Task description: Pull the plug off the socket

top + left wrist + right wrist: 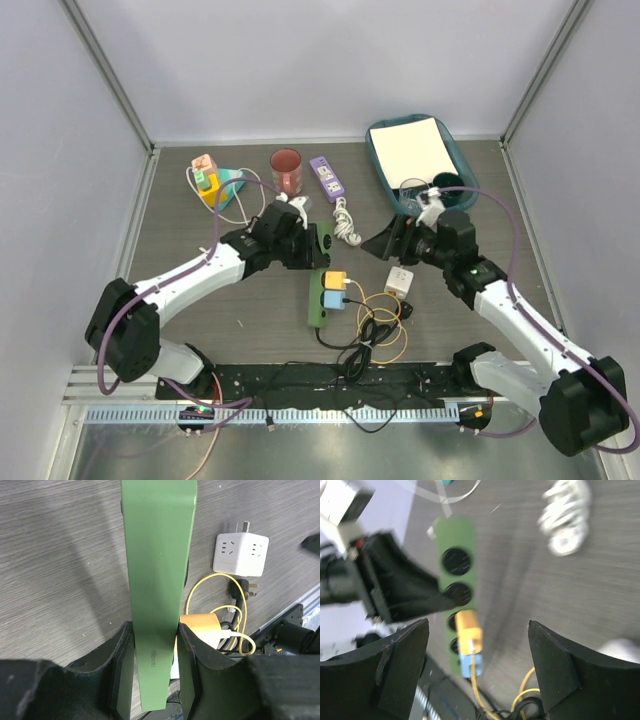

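The green power strip [315, 312] lies mid-table, its far end between my left fingers. A yellow cube [335, 279] and, just nearer, the pale-blue plug [333, 299] sit in its outlets. My left gripper [317, 258] is shut on the strip's far end; in the left wrist view [155, 647] both pads press the strip's [157, 570] sides, and the plug shows only as a sliver [174, 668]. My right gripper [385, 240] is open and empty, up and to the right of the strip. The blurred right wrist view [477, 627] shows the strip [454, 540], cube [468, 625] and plug [471, 662] between its wide jaws.
A white cube adapter [399, 280] lies right of the strip, with a yellow cable and black cords [380, 325] coiled near it. Behind are a purple strip [326, 178] with white cord [343, 220], a red cup [286, 170], a teal tray [455, 160] and coloured blocks [207, 180].
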